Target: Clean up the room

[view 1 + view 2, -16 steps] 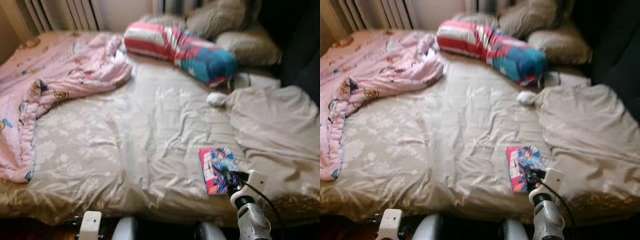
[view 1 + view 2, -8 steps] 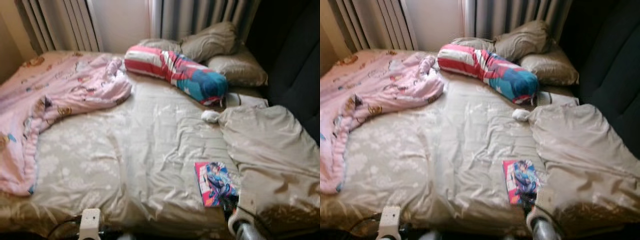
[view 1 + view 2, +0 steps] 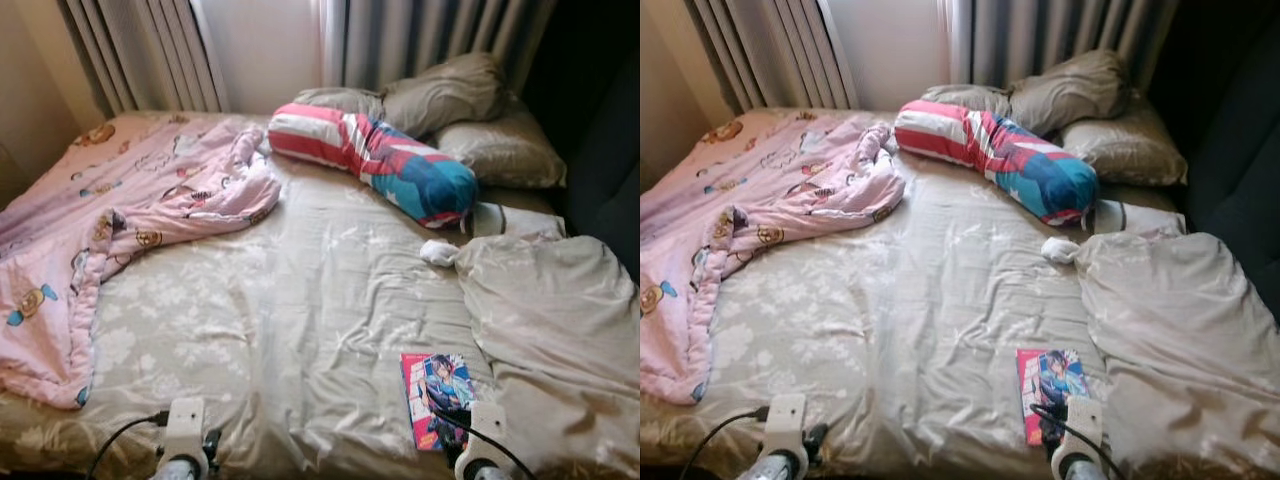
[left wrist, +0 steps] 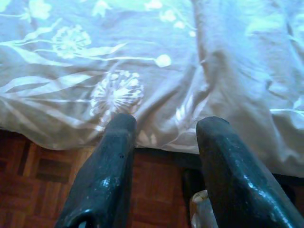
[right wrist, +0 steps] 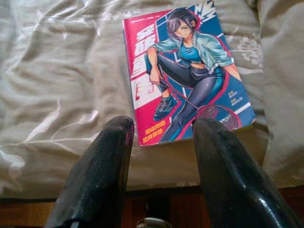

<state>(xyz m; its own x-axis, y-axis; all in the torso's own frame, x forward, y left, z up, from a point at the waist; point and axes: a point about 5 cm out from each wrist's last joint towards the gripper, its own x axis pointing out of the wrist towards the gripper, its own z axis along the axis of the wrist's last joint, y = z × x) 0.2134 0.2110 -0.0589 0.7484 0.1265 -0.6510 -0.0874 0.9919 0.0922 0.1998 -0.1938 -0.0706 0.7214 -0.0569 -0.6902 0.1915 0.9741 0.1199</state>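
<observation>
Rumpled bedsheet (image 3: 300, 300) carries your comic book (image 5: 185, 71) near its foot edge; right gripper (image 5: 159, 137) hovers beside it, fingers apart. It's thin, light, floppy; pinch its near edge.

One bed (image 3: 300, 300) carries one comic book (image 3: 437, 398), one pink blanket (image 3: 120, 220), one striped bolster (image 3: 380, 160), three beige pillows (image 3: 445, 95) (image 3: 500, 150) and one small white ball (image 3: 436, 251).
</observation>
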